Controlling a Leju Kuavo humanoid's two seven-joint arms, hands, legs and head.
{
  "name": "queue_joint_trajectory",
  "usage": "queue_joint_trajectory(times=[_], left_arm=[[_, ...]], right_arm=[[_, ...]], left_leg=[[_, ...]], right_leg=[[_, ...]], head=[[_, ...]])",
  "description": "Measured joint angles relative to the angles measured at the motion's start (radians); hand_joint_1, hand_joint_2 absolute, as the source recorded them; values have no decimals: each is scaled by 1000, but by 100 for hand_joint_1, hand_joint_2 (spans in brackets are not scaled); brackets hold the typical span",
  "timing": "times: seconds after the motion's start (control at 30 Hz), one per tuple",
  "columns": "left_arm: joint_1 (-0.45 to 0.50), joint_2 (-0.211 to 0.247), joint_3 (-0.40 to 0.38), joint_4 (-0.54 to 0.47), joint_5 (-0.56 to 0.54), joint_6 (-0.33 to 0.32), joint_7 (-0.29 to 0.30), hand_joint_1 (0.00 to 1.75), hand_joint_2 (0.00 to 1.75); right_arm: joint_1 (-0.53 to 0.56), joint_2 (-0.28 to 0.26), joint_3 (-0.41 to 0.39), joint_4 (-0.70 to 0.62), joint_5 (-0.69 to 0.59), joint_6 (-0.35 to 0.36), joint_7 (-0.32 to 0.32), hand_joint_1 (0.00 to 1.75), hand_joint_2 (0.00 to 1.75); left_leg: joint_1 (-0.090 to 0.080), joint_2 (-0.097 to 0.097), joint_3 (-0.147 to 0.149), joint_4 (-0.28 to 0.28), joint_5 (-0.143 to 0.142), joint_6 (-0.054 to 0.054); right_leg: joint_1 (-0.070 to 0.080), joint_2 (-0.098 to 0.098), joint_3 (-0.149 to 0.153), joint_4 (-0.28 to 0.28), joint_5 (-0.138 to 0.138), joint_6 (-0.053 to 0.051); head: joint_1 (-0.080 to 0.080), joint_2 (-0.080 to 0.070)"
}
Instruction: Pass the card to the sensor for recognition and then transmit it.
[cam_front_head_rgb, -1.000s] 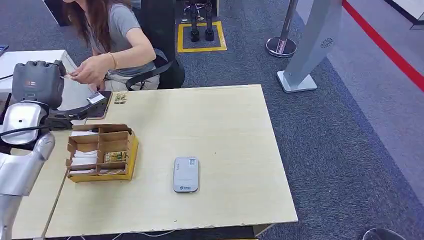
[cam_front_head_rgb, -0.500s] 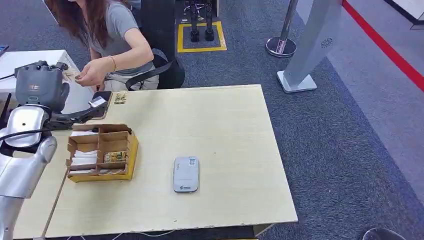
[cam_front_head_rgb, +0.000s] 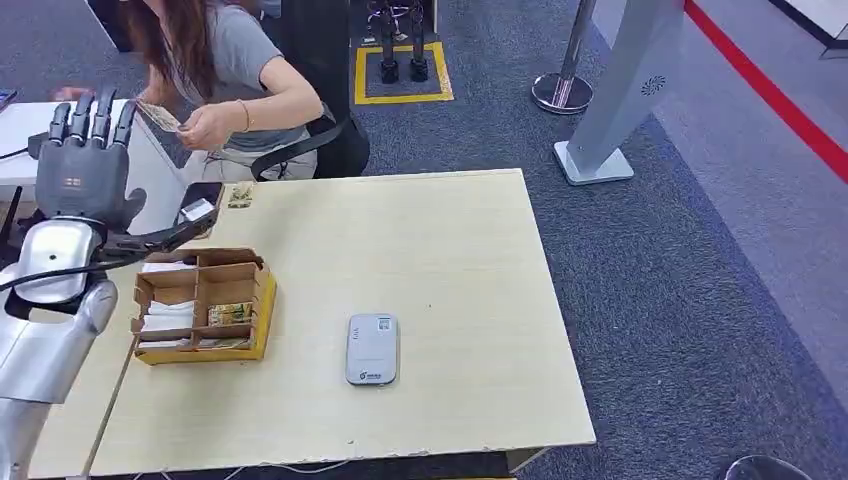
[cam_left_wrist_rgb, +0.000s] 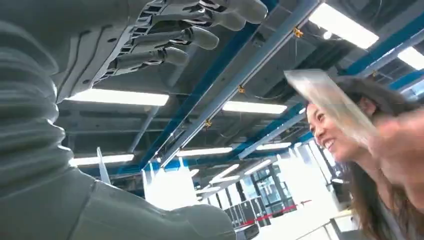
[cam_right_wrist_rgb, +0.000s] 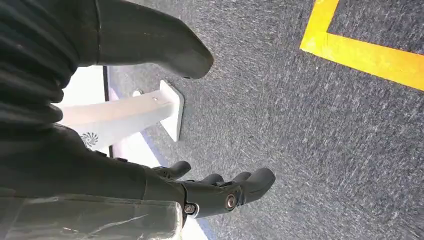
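Left hand (cam_front_head_rgb: 82, 160): raised past the counter's (cam_front_head_rgb: 440, 260) far left corner, fingers spread, empty, presumably for handover. Card (cam_front_head_rgb: 160, 116): in person's hand (cam_front_head_rgb: 215, 125). Right hand (cam_right_wrist_rgb: 215, 192): hanging, loosely open, empty.

The pale wood table (cam_front_head_rgb: 450, 250) carries a brown cardboard organiser (cam_front_head_rgb: 205, 305) with a yellow base, holding white cards, and a light grey sensor (cam_front_head_rgb: 372, 348) with a small blue mark. The carpet (cam_front_head_rgb: 680, 280) is speckled blue-grey (crossed by a red line (cam_front_head_rgb: 765, 90) and a yellow square outline (cam_front_head_rgb: 403, 72)). The left hand (cam_front_head_rgb: 85, 160) is dark grey on a silver arm, and the person's top (cam_front_head_rgb: 240, 50) is grey.
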Motion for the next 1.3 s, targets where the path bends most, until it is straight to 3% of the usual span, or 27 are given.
queue_joint_trajectory(times=[0.27, 0.57, 0.6, 0.87, 0.97, 1.07, 1.3], left_arm=[[141, -4, 38, -164, 78, 151, -55, 0, 175], [367, -55, 126, -370, 431, 275, -259, 0, 175], [392, -64, 136, -390, 467, 290, -282, 0, 175], [571, -125, 217, -485, 755, 316, -452, 0, 175], [638, -149, 250, -505, 852, 288, -507, 0, 175], [699, -175, 279, -517, 975, 214, -551, 0, 175], [811, -224, 335, -543, 1003, 213, -598, 0, 175]], right_arm=[[0, 0, 0, 0, 0, -2, 0, 0, 0], [1, 0, -1, 0, 2, -2, -4, 0, 0], [2, 0, -2, 0, 5, -2, -4, 0, 175], [2, 0, -6, 0, 15, -3, -4, 0, 175], [3, 0, -7, 0, 16, -9, -4, 0, 175], [3, 0, -9, 0, 16, -16, -4, 0, 175], [5, 0, -21, 0, 15, -34, -4, 0, 175]], left_leg=[[0, 0, 0, 0, 0, 0], [0, 1, 0, 0, -1, 0], [0, 1, 0, 0, -1, 0], [0, 1, 0, 0, -1, 0], [0, 1, -1, 0, -1, 0], [0, 1, -1, 0, -1, 0], [0, 1, -1, 0, -1, 0]], right_leg=[[0, 0, 0, 0, 0, 0], [0, 1, -1, 0, 0, 0], [0, 1, -1, 0, 0, 0], [0, 1, -1, 0, 0, 0], [0, 1, -1, -1, 0, 0], [0, 1, -1, -1, 0, 0], [0, 0, -1, -1, 0, 0]], head=[[0, 0], [0, 0], [0, 0], [0, 0], [0, 0], [0, 0], [0, 0]])
